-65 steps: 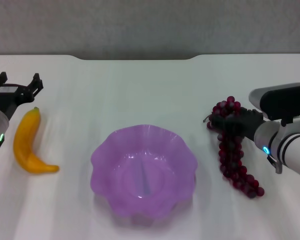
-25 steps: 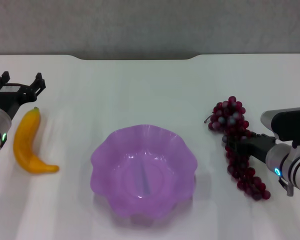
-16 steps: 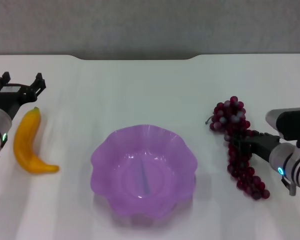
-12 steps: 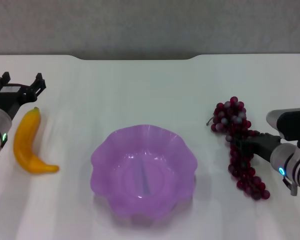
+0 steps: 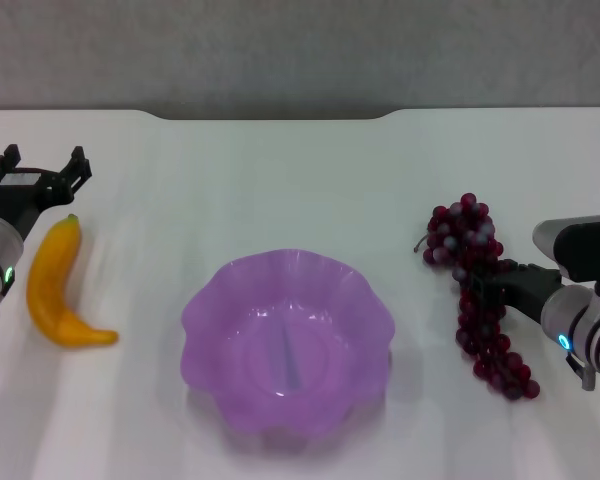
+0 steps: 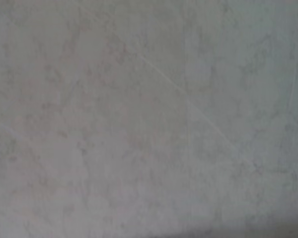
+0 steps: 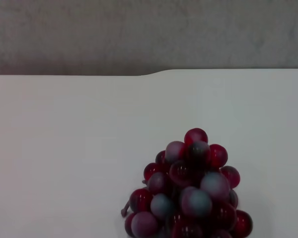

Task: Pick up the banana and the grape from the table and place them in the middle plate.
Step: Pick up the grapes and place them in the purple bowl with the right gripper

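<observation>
The yellow banana (image 5: 52, 290) lies at the left of the white table (image 5: 280, 180). My left gripper (image 5: 42, 165) hovers open just behind the banana's far tip, holding nothing. The purple scalloped middle plate (image 5: 210, 310) sits in the centre with nothing in it. At the right, the bunch of dark red grape (image 5: 464, 232) lies lengthwise on the table. My right gripper (image 5: 500, 282) reaches in from the right onto the middle of the bunch. The right wrist view shows the grape (image 7: 188, 198) bunch's far end. The left wrist view shows only blank surface.
The table's dark notched back edge (image 5: 280, 113) runs across the far side, with a grey wall behind it. Bare white tabletop lies between the plate and each fruit.
My right gripper has come down from the bunch's far end to its middle and drawn slightly right. The grape bunch shifted a little right with it. The left arm and banana stayed still.
</observation>
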### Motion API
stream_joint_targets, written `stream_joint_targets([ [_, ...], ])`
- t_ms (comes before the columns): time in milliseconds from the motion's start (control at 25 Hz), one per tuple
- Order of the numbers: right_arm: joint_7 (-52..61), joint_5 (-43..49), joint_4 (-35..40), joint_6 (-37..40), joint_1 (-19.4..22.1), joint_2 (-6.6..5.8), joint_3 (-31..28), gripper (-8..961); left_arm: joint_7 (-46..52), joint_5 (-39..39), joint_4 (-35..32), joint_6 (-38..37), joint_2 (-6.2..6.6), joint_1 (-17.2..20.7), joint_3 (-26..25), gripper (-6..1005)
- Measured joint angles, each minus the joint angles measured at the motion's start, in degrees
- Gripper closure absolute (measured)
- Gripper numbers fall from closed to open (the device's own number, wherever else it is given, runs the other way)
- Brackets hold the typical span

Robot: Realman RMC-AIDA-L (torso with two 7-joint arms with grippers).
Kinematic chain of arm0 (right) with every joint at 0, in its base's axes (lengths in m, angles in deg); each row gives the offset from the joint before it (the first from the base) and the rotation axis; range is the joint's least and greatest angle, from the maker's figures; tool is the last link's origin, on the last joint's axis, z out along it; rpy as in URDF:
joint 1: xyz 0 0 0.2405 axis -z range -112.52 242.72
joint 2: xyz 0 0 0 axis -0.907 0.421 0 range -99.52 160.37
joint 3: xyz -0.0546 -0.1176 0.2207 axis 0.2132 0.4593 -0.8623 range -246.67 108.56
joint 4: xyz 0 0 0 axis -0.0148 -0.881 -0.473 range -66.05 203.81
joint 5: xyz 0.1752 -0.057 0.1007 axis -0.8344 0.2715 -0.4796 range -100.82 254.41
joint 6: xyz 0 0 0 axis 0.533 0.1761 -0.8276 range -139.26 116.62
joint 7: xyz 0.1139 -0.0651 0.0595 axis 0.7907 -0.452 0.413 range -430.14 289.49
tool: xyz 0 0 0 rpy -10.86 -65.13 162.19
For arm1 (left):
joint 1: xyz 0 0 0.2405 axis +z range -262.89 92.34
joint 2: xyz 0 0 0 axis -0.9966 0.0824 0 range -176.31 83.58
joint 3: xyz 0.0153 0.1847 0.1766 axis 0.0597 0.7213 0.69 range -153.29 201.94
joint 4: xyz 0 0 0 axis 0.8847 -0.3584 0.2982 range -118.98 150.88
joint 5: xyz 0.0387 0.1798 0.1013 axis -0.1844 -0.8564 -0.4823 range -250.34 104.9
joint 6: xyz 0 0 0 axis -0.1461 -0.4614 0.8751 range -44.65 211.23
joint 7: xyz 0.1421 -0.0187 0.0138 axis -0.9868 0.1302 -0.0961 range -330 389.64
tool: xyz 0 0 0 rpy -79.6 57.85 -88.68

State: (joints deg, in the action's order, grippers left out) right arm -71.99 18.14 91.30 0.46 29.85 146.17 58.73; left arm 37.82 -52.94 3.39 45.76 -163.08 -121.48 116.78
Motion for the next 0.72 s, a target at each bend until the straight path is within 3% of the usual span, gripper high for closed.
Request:
stream_joint_targets([
  [720, 0.0, -0.1, 0.2, 0.0, -0.2, 0.0, 0.5, 508, 0.0, 0.0, 0.0, 0.0, 0.0, 0.0, 0.0, 116],
])
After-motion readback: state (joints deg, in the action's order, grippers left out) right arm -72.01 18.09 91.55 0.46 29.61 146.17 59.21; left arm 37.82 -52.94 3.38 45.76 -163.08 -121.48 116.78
